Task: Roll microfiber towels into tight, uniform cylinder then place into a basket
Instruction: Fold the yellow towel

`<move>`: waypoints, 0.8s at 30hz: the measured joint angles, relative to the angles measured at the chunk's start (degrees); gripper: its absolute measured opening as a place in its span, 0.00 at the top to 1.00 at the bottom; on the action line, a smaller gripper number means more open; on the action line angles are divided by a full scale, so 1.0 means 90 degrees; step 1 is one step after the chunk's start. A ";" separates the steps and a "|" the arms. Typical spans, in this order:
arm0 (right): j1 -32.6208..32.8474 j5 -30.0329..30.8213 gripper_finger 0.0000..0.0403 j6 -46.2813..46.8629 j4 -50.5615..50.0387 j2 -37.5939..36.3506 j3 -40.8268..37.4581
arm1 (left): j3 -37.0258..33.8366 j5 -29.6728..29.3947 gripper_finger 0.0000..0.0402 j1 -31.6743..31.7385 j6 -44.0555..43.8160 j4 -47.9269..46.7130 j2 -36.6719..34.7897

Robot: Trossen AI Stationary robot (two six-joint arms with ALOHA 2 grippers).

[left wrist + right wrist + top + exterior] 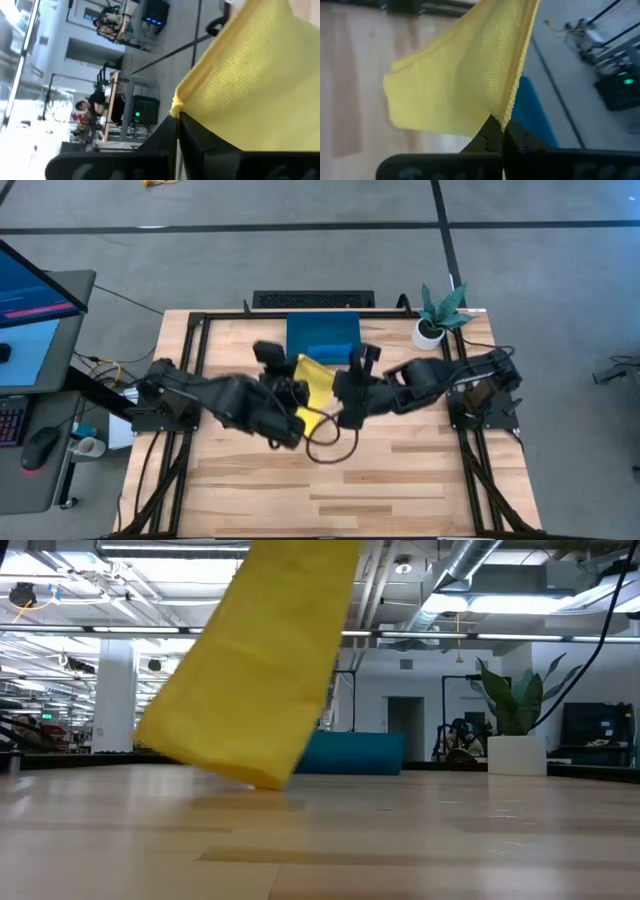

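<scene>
The yellow towel [316, 380] is held up off the table between my two grippers and hangs down in the low view [255, 660], its lower corner [265, 780] at or just above the tabletop. My left gripper [298, 420] and my right gripper [340, 412] are both shut on it over the table's middle. The blue towel [335, 352] lies rolled in the dark-blue tray [305, 330] at the far edge; it also shows in the low view [350, 753]. My left gripper pinches a corner of the yellow towel [176, 106] between its two shut fingers [200, 145]. The cloth spreads away from the fingertips, lifted off the table. One layer or several, I cannot tell. My right gripper pinches the towel's stitched edge [509, 112] between its two shut fingers [487, 135]. The cloth runs out from the fingertips in a loose sheet, lifted above the wood.
A small white pot with a green plant [432, 328] stands at the far right corner, beside the tray. A black cable loop [325, 448] hangs below the grippers. Bare wood [350, 490] stretches across the table's near half.
</scene>
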 joint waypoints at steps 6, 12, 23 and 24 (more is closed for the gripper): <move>-0.0578 0.0373 0.99 -0.0716 0.0298 0.0000 0.0419 | 0.0881 0.0229 1.00 0.0720 0.0395 0.0025 -0.0036; -0.1035 0.0348 0.99 -0.1063 0.0719 0.0000 0.0500 | 0.0996 0.0457 1.00 0.1376 0.0423 0.0077 -0.0035; -0.0187 -0.1472 0.99 0.0852 -0.0402 0.0000 0.0488 | 0.0842 0.3116 1.00 0.0645 -0.1032 0.0021 -0.0007; -0.0052 -0.1669 0.99 0.1073 -0.0440 0.0000 0.0488 | 0.0803 0.3360 1.00 0.0524 -0.1212 0.0023 -0.0007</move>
